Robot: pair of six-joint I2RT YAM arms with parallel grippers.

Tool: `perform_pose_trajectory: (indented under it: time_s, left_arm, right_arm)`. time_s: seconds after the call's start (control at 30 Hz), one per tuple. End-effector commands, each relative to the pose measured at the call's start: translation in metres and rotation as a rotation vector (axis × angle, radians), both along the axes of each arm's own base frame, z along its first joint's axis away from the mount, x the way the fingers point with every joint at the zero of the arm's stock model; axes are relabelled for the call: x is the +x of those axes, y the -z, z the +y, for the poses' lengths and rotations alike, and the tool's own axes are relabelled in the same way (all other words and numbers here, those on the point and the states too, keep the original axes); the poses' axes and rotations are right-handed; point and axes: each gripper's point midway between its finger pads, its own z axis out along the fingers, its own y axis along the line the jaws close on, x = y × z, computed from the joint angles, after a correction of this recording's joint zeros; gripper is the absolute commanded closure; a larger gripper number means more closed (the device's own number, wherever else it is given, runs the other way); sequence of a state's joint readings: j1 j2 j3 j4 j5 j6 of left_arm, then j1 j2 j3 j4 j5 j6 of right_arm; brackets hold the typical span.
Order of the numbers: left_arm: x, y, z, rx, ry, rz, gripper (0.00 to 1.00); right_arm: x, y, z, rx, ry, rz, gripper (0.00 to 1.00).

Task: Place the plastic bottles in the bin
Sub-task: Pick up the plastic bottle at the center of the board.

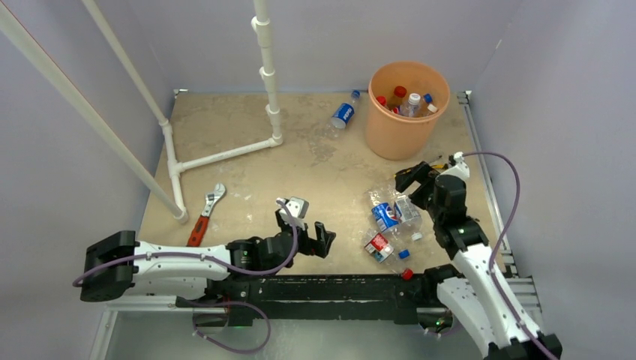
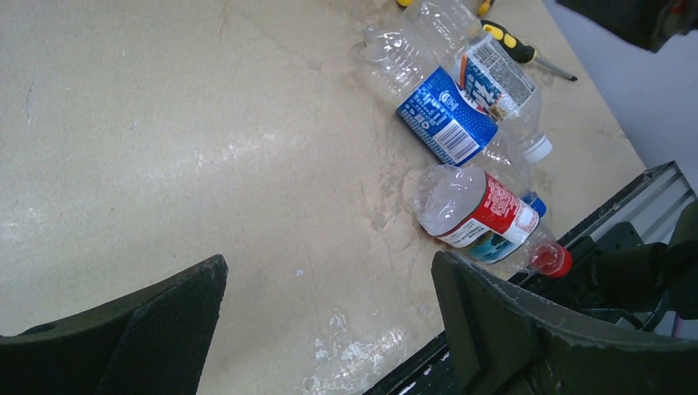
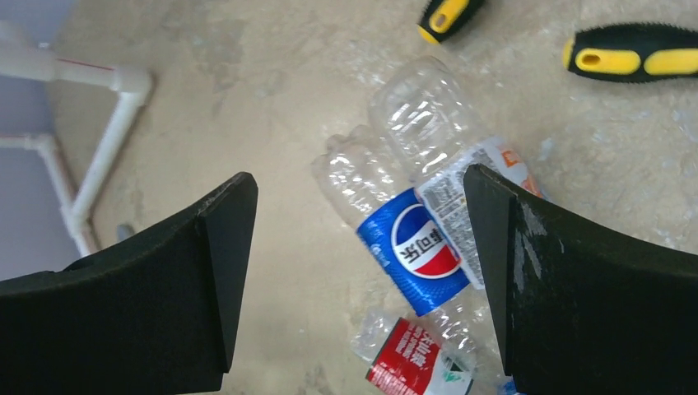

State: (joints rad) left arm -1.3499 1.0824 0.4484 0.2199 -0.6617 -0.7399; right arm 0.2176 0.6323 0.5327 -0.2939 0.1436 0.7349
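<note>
The orange bin (image 1: 396, 136) stands at the back right with several bottles (image 1: 410, 101) inside. One blue-label bottle (image 1: 343, 114) lies just left of it. Three more lie at the front right: blue-label (image 1: 385, 216) (image 2: 444, 115) (image 3: 411, 247), white-label (image 1: 407, 210) (image 2: 498, 78) (image 3: 436, 140) and red-label (image 1: 379, 246) (image 2: 486, 214) (image 3: 416, 358). My right gripper (image 1: 416, 180) (image 3: 358, 177) hangs open above the blue-label and white-label pair, holding nothing. My left gripper (image 1: 306, 231) (image 2: 329, 271) is open and empty over bare table, left of the red-label bottle.
A red-handled wrench (image 1: 206, 214) lies at the front left beside a white pipe frame (image 1: 225, 155). Yellow-and-black tool handles (image 3: 634, 53) (image 2: 527, 58) lie just beyond the bottle cluster. Grey walls close in on both sides, and a black rail (image 1: 337, 289) runs along the near edge.
</note>
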Motion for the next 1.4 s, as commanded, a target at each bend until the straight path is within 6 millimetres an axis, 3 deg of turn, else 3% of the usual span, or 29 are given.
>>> perform_pose_trajectory:
  time_s: [0.0, 0.13, 0.37, 0.53, 0.73, 0.9, 1.17, 1.27, 1.37]
  left_arm:
    - [0.001, -0.012, 0.005, -0.078, -0.015, -0.02, 0.05]
    - [0.0, -0.015, 0.013, -0.091, -0.018, -0.03, 0.05]
    - [-0.001, -0.015, 0.02, -0.102, -0.014, -0.044, 0.04]
    - [-0.002, -0.009, 0.014, -0.094, -0.002, -0.033, 0.04]
    - [-0.005, -0.007, 0.008, -0.094, 0.015, -0.018, 0.05]
    - [-0.005, -0.004, 0.009, -0.1, 0.014, -0.013, 0.05]
    - [-0.006, -0.001, 0.01, -0.096, 0.01, -0.001, 0.05]
    - [-0.006, -0.001, 0.013, -0.093, 0.004, 0.001, 0.05]
    - [-0.005, -0.005, 0.012, -0.1, 0.003, -0.011, 0.04]
  right_arm:
    - [0.017, 0.032, -0.011, -0.032, 0.099, 0.114, 0.06]
    - [0.027, 0.046, -0.015, -0.067, 0.12, 0.136, 0.07]
    - [0.024, 0.069, -0.014, -0.094, 0.097, 0.184, 0.04]
    - [0.027, 0.082, -0.003, -0.103, 0.026, 0.242, 0.01]
    - [0.026, 0.085, 0.002, -0.102, 0.008, 0.248, 0.01]
    - [0.019, 0.098, 0.021, -0.072, -0.038, 0.276, 0.01]
    - [0.017, 0.095, 0.043, -0.099, -0.095, 0.269, 0.01]
    - [0.018, 0.092, 0.039, -0.133, -0.087, 0.281, 0.01]
    - [0.023, 0.072, 0.033, -0.151, -0.055, 0.245, 0.01]
